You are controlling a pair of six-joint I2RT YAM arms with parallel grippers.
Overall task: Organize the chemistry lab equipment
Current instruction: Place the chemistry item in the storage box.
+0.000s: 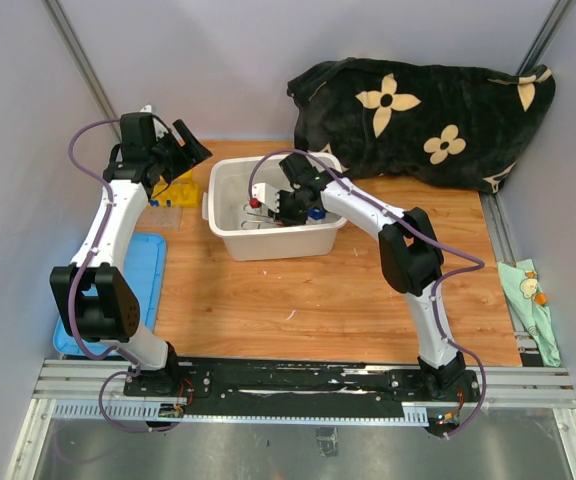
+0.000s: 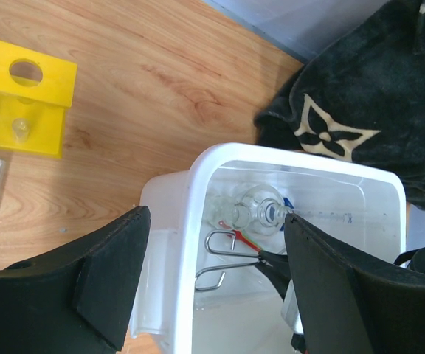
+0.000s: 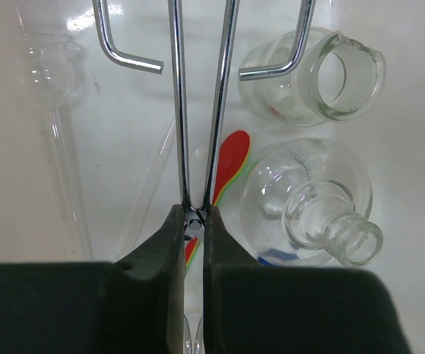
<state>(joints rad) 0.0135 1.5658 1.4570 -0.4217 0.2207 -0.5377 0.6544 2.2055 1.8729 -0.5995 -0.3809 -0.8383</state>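
Inside the white bin (image 1: 230,238): the right gripper (image 3: 194,215) reached down among the glassware, its arm stretched across from the right base.
right fingers (image 3: 161,243): pressed together on the metal tweezers (image 3: 198,110), pinching the two thin arms where they converged.
metal tweezers: pointed away from the fingers over the bin floor, bent tips at the far end; whether they touched the floor could not be told.
beaker (image 3: 308,77): on its side on the bin floor, mouth turned to the right in the wrist view, one bent tweezer tip crossing in front of it.
flask (image 3: 308,203): round-bodied, just beside the beaker, neck tilted toward the camera, a bit of blue showing under it.
thin red-orange tool (image 3: 231,166): flat on the bin floor between the tweezers and the flask, its near end passing under the fingers.
glass tube (image 3: 50,74): clear, with a bulb, lying along the other side of the bin, apart from the tweezers.
left gripper (image 2: 216,221): raised above the tabletop (image 1: 318,300) near the bin's left rim, holding nothing.
left fingers (image 2: 113,273): spread wide.
yellow tube rack (image 2: 21,96): on the tabletop left of the bin, apart from it, holes up.
blanket (image 1: 418,120): heaped at the far right, behind the bin.
blue lid (image 1: 148,280): flat at the left side, beside the left arm.
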